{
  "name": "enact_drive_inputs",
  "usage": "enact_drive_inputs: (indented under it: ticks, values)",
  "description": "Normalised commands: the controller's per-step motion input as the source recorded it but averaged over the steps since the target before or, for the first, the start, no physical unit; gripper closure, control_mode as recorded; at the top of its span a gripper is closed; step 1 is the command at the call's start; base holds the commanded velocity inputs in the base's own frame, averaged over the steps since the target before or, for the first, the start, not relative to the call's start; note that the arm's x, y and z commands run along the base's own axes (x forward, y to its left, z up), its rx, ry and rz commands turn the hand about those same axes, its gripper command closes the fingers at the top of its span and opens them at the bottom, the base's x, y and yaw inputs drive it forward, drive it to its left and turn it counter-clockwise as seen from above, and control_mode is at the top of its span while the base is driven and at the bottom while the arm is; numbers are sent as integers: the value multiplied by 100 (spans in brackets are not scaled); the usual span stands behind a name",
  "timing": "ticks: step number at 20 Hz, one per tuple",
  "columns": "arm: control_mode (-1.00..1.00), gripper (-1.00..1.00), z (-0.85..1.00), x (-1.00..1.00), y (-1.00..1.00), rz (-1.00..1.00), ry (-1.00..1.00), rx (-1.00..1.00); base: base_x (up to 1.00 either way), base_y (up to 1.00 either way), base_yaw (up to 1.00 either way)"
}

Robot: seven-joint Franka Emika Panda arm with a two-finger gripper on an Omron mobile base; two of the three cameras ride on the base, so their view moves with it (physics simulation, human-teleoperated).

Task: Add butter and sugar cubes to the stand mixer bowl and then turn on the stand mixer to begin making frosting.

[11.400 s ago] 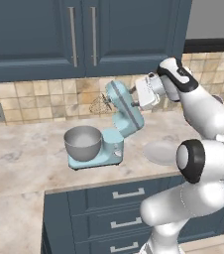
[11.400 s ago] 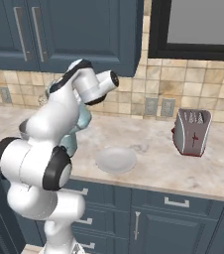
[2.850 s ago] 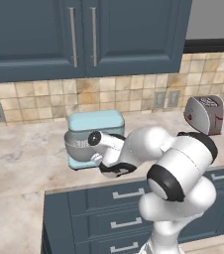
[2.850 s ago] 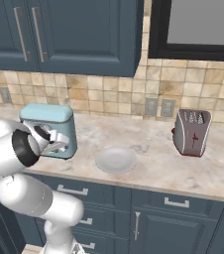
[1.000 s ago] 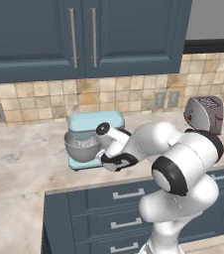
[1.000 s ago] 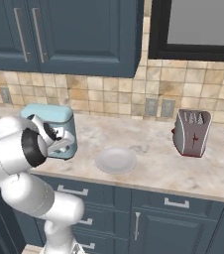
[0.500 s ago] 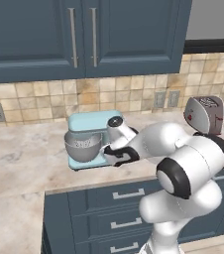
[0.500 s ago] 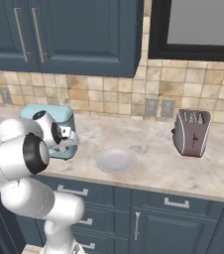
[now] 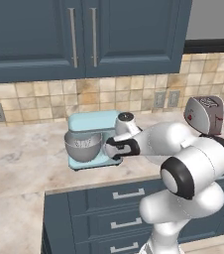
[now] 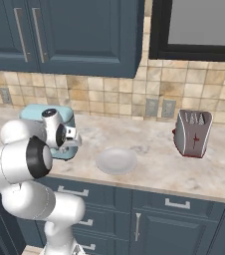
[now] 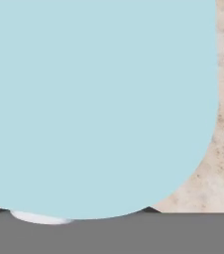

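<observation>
The light-blue stand mixer [image 9: 90, 124] stands on the counter with its head down over the grey stand mixer bowl [image 9: 82, 147]. My gripper [image 9: 110, 149] is pressed close against the mixer's right side, low down by the base. In the right base view the gripper [image 10: 73, 142] sits at the near side of the mixer [image 10: 35, 112], and my arm covers much of the machine. The mixer's blue body [image 11: 94, 99] fills the hand view up close, and the jaw gap cannot be made out. The butter and the sugar cubes are hidden from me.
A round white plate [image 10: 116, 160] lies on the counter to the right of the mixer. A silver toaster [image 10: 192, 133] stands further right, toaster [image 9: 204, 115]. Wall cabinets hang above, and the counter's front edge [image 9: 99, 182] runs just before the mixer.
My hand has slid a little to the right and up along the mixer's side. The mixer, plate and toaster have stayed put.
</observation>
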Motion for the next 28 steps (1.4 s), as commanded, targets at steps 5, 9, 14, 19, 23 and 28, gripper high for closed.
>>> enact_drive_inputs:
  ticks: [5, 9, 14, 19, 23, 28]
  values:
    - [-100, 100, -2, 19, -62, -3, 16, 5, 0, 0, 0]
    - [-100, 100, 0, 22, -85, -4, 18, 6, 0, 0, 0]
    - [-100, 100, -1, 18, -96, -3, 16, 11, 0, 0, 0]
    - [-100, 100, -11, 11, -88, -2, 14, 13, 0, 0, 0]
    - [-100, 100, -37, -1, -62, 0, 14, 12, 0, 0, 0]
    - [-100, 100, 15, -37, -32, 0, -1, 13, 0, 0, 0]
